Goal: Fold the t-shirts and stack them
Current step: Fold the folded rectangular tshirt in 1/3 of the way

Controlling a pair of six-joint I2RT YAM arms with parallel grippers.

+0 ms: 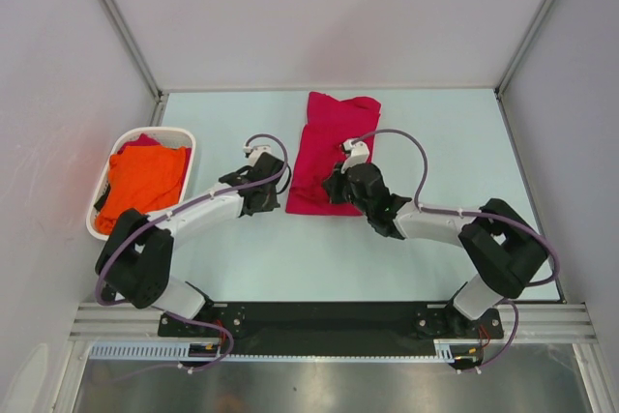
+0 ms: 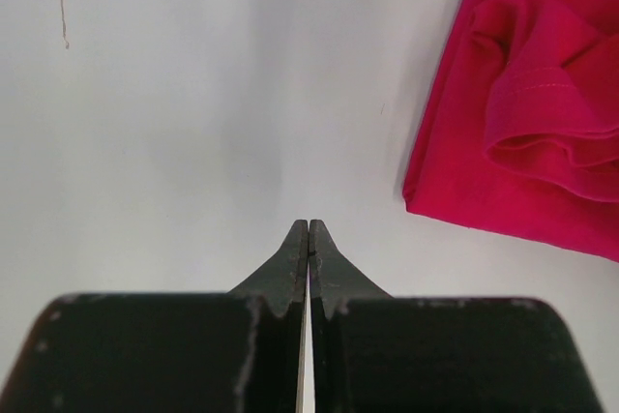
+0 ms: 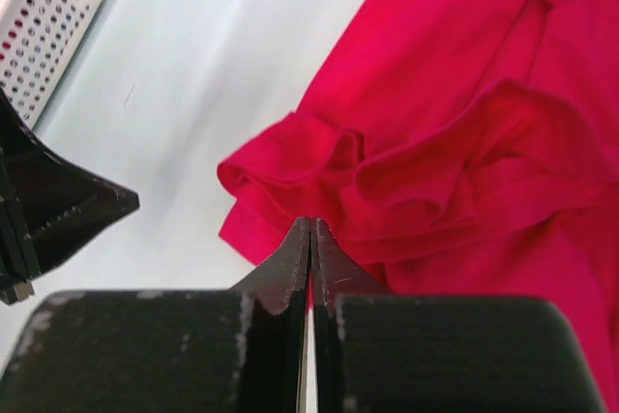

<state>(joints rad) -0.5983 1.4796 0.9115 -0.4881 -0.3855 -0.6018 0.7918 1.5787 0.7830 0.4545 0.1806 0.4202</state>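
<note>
Lying partly beneath the closed, empty right gripper [image 3: 309, 226], the crimson cloth t-shirt [image 1: 329, 157] sits just beside the closed, empty left gripper [image 2: 308, 229].

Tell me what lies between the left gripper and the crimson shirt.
Nothing but bare table, as the left wrist view shows: the left gripper sits shut, apart from the crimson shirt.

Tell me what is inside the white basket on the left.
The orange t-shirt fills the white basket, bunched up, with a bit of red cloth showing at its far rim. Whatever lies beneath the orange shirt is covered.
</note>
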